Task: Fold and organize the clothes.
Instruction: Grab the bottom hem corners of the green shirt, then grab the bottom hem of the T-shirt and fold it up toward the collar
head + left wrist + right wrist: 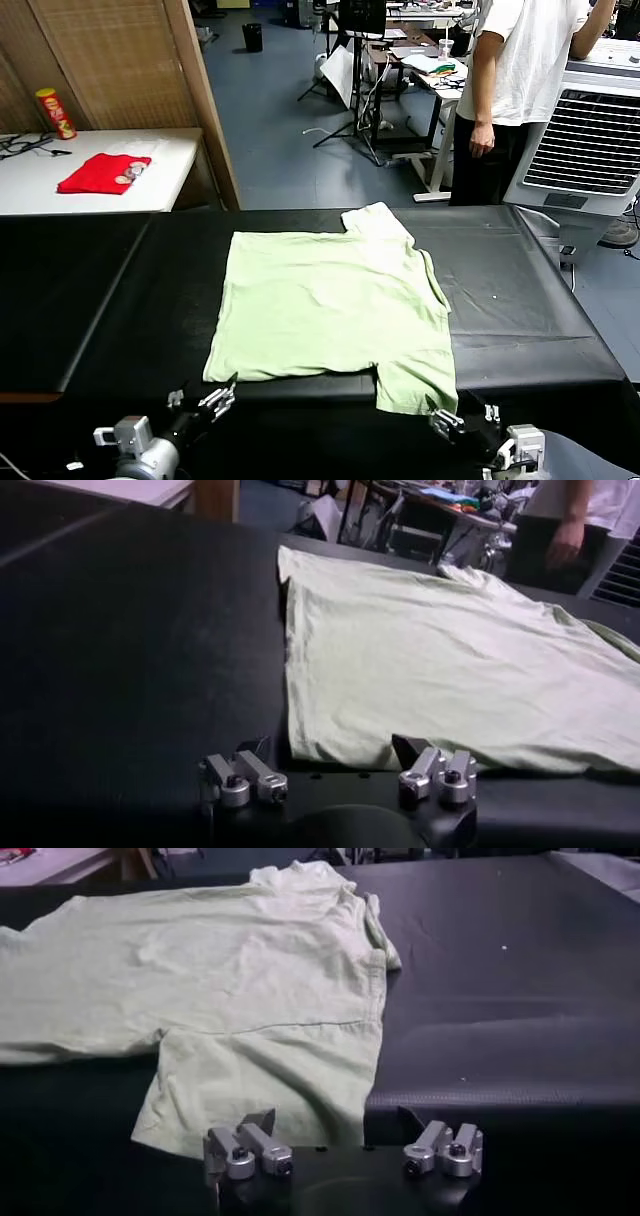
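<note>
The pale green T-shirt [330,300] lies spread flat on the black table [80,280]. One sleeve [415,385] hangs over the near edge and the other points to the far side. My left gripper [200,398] is open and empty, just in front of the shirt's near left corner. In the left wrist view [332,748] its jaws stand wide before the shirt's hem [340,750]. My right gripper [465,418] is open and empty below the near sleeve. In the right wrist view [335,1118] one jaw stands before the sleeve [270,1078], the other before bare table.
A white side table [170,170] at the far left bears a red cloth [103,172] and a can [55,112]. A person in a white shirt [520,90] stands beyond the far right corner beside a white cooler [590,140].
</note>
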